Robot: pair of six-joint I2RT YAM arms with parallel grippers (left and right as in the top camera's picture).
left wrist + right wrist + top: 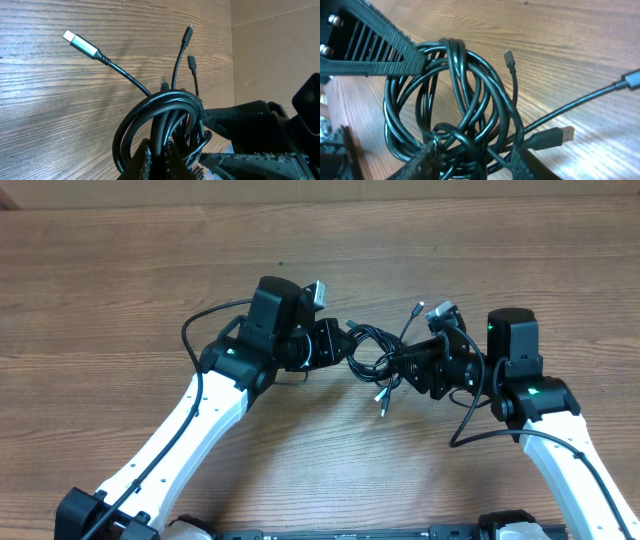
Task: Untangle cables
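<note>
The cables (368, 355) are a tangled coil of thin black cords held up between my two grippers above mid-table. My left gripper (338, 345) is shut on a strand at the coil's left side; in the left wrist view its fingers (159, 152) pinch one black cord of the cables (160, 107). A silvery plug (77, 42) and two small dark plug tips stick out. My right gripper (405, 368) is at the coil's right side; in the right wrist view its fingers (475, 157) are partly open around the cables (455, 100). A gold-tipped USB plug (555, 136) is by its right finger.
The table (320, 240) is bare wood. Thicker black arm wires loop beside each wrist, such as the one at the left wrist (200, 325). Loose plug ends (382, 402) trail from the coil toward the front.
</note>
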